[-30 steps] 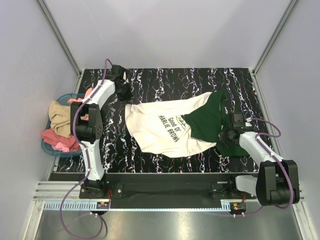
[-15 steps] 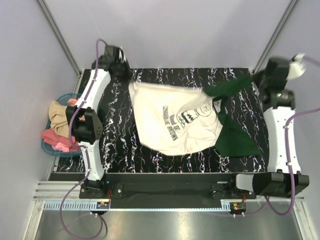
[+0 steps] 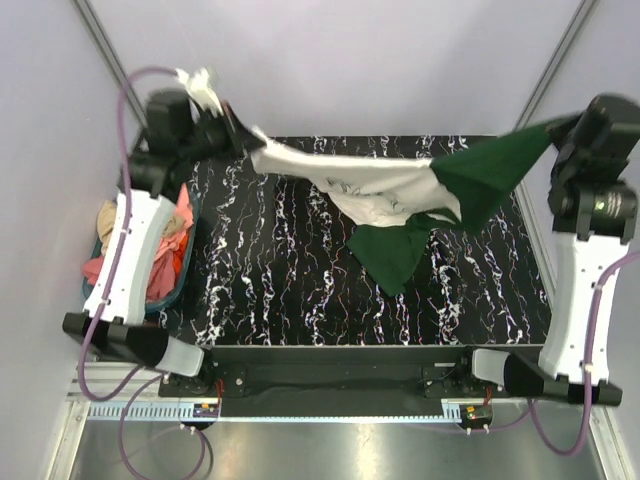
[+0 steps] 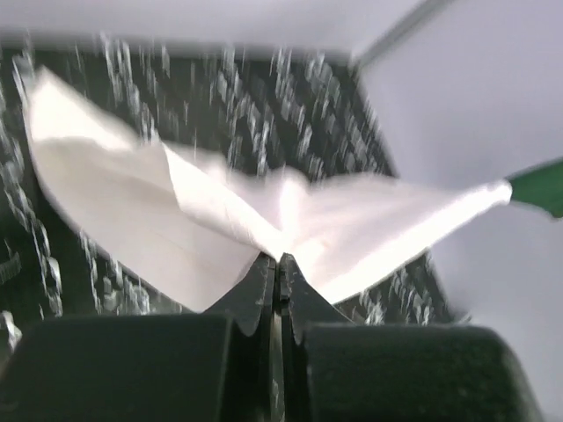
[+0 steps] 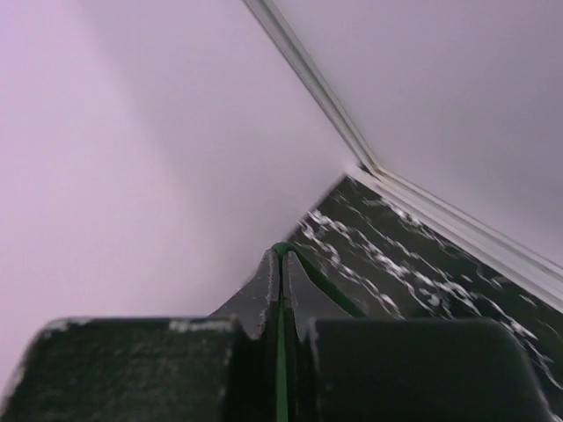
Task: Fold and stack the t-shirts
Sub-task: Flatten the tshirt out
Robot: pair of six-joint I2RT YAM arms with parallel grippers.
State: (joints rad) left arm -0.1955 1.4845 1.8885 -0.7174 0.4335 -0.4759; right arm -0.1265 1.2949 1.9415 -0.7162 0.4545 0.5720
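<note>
I have left tool [image 4: 277,258] clamped on cream shirt [image 3: 365,183] | right tool [image 5: 281,254] clamped on its green sleeve [image 3: 495,170] | both high over tabletop [image 3: 270,270], likely to spread or flip it

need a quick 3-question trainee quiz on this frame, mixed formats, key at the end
1. Fill in: the left gripper is ___ (open/shut) on the cream-white t-shirt.
2. Which does the right gripper pinch? A) cream-white t-shirt B) dark green t-shirt C) nothing
3. True or false: the t-shirt lies folded in a neat stack.
Key: 1 shut; 2 A; 3 false.
</note>
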